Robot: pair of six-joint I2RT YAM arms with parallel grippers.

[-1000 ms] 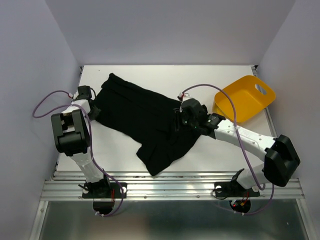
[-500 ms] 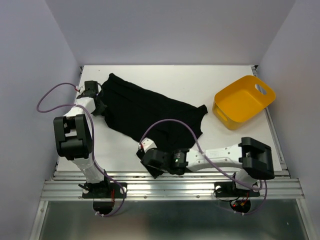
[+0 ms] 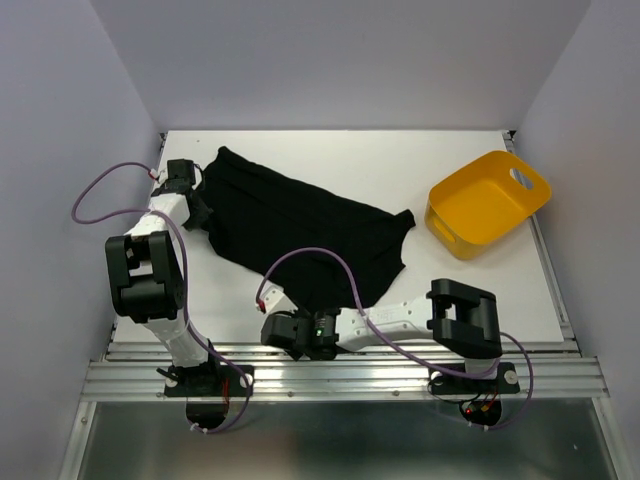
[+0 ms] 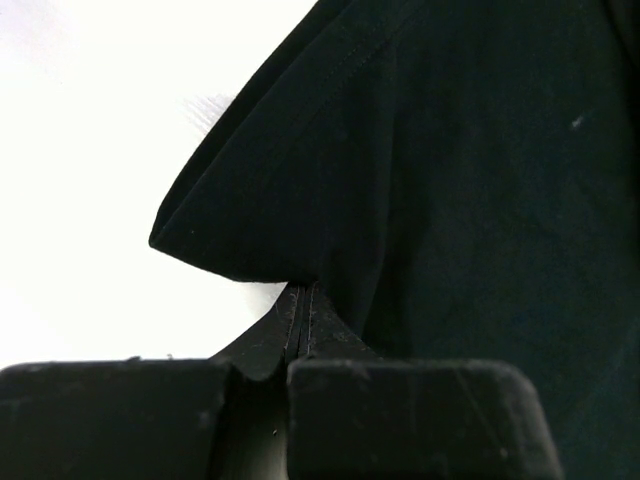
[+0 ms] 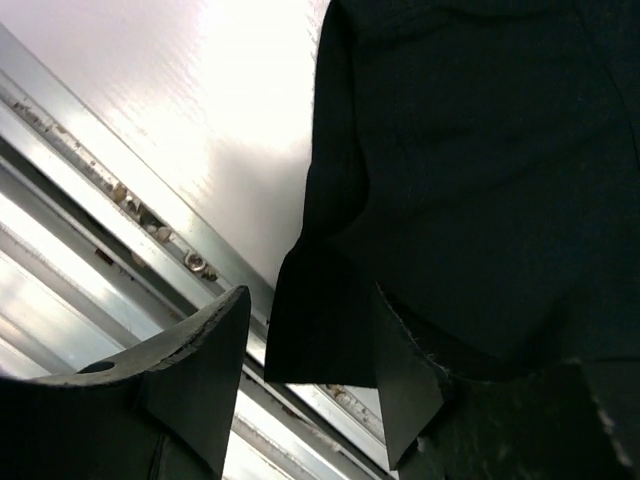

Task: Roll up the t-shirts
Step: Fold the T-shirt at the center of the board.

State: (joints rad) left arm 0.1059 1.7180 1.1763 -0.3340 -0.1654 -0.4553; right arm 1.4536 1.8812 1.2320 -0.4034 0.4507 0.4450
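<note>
Left end effector (image 4: pixel 303 292) is pinching an edge of the plain black cotton t-shirt (image 3: pixel 300 222); right end effector (image 5: pixel 312 322) is gaping around its hem corner (limp, light cloth, likely best held by corners).

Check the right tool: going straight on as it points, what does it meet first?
Likely the t-shirt: its near corner sits between the open fingers of the right tool, though depth is unclear.

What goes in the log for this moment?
left gripper: shut on t-shirt edge | right gripper: open, hem between jaws | yellow tub: apart from t-shirt
</note>
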